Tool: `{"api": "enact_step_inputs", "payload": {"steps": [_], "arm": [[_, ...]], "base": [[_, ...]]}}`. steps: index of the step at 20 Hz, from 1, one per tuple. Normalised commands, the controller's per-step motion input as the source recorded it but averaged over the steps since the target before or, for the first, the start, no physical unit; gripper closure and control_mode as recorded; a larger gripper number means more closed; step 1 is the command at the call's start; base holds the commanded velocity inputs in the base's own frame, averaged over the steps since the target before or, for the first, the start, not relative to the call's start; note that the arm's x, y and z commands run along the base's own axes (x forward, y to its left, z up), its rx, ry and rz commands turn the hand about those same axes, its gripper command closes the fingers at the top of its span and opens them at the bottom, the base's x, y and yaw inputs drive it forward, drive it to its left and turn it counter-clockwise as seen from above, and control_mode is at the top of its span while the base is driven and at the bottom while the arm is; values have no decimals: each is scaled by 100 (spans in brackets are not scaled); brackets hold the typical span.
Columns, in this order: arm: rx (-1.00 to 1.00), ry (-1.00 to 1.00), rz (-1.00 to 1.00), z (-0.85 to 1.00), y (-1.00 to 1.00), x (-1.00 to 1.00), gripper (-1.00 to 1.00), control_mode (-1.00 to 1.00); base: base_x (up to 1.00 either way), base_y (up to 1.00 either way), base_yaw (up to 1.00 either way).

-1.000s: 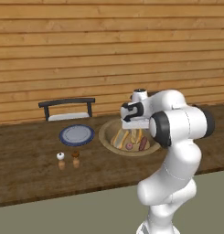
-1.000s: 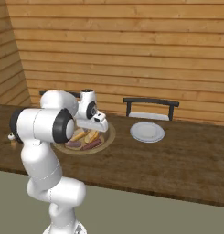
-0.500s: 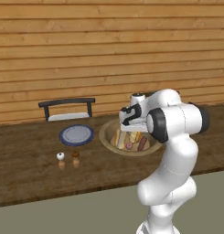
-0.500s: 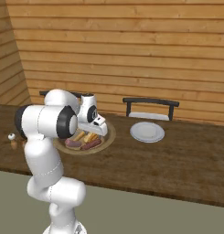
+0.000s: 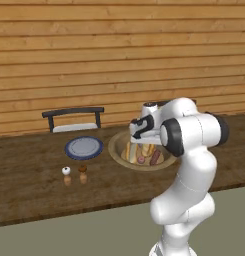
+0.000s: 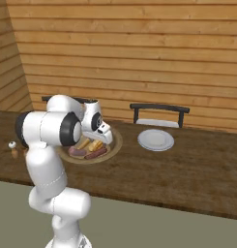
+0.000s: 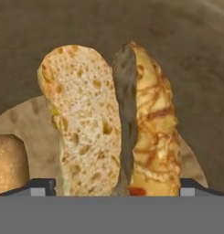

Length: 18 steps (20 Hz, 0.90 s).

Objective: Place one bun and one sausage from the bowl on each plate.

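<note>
The wooden bowl [image 5: 117,148] sits on the counter and holds several buns and sausages. My gripper [image 7: 117,187] reaches down into it, open, with one fingertip [image 7: 41,185] on each side of a split golden bun [image 7: 113,123] seen close up. The bun nearly fills the gap between the fingers. Another bun [image 7: 8,160] lies to its left. From the base, the gripper [image 5: 135,145] hangs over the bowl's left part, beside a sausage [image 5: 155,158]. The blue-rimmed plate [image 5: 84,147] lies bare to the left of the bowl. In the right base view the plate [image 6: 155,139] is right of the bowl [image 6: 116,140].
A dark chair [image 5: 74,118] with a white seat stands behind the plate by the wooden wall. Two small shakers [image 5: 67,172] stand in front of the plate. The counter's front edge [image 5: 69,212] runs below them.
The hand has sunk lower into the bowl and the arm has leaned forward a little. The bowl, plate and shakers stay where they were.
</note>
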Motion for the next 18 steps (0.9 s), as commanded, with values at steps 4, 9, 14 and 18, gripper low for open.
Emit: {"api": "enact_step_inputs", "payload": {"steps": [4, 9, 14, 18], "arm": [[0, 0, -5, -39, 0, 0, 100, -100], [0, 0, 0, -2, 0, 0, 100, -100], [1, -21, 0, 73, 0, -39, 100, -100], [0, -20, 0, 96, 48, -39, 100, -100]], "base": [[0, 0, 0], [0, 0, 0], [0, 0, 0], [0, 0, 0]]}}
